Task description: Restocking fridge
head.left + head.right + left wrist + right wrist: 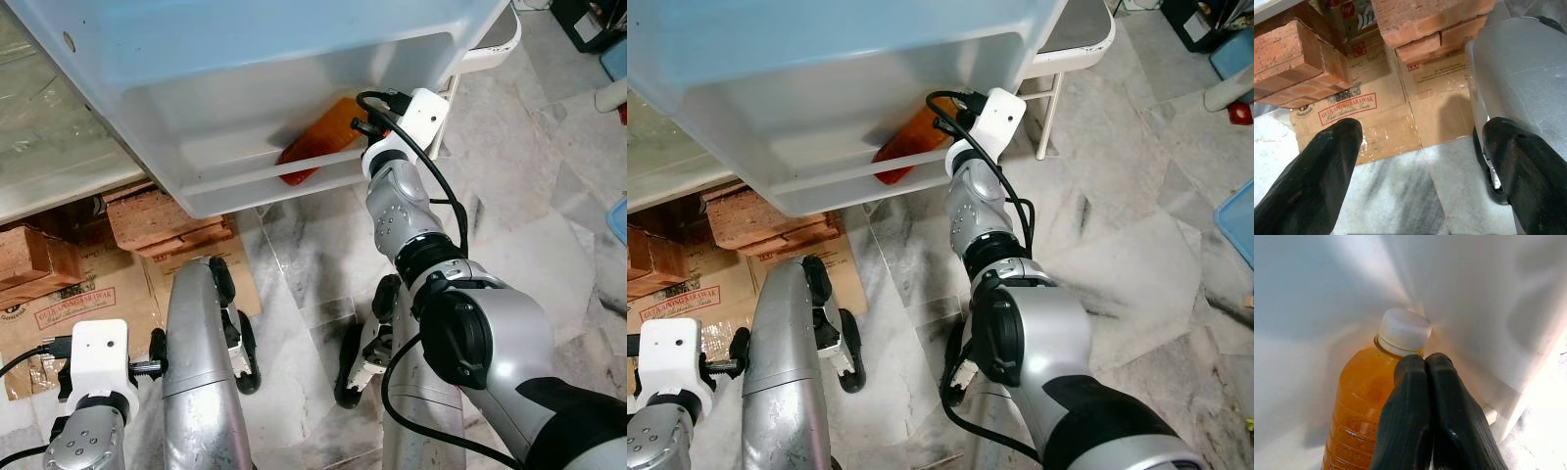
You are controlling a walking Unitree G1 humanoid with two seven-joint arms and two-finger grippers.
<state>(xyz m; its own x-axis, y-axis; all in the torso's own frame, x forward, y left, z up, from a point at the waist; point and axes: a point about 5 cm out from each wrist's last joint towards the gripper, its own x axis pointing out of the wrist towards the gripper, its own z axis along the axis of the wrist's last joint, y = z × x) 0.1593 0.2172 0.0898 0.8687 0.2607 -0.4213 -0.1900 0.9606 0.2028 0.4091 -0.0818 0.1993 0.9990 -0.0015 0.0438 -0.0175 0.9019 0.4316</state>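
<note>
Reaching up with my right tool [1424,363], I have its two fingers pressed together, gripping nothing, their tips resting against the orange bottle [1359,406] just below its white cap [1403,331]. That bottle lies tilted inside the white fridge door shelf [245,186], near its corner. My left tool [1420,166] hangs low with fingers wide apart, empty, over flattened cardboard [1386,110] and bricks [1430,22] on the marble floor [549,235]. By my reckoning the bottle is already stocked and maybe being nudged into place; fetching further items remains.
</note>
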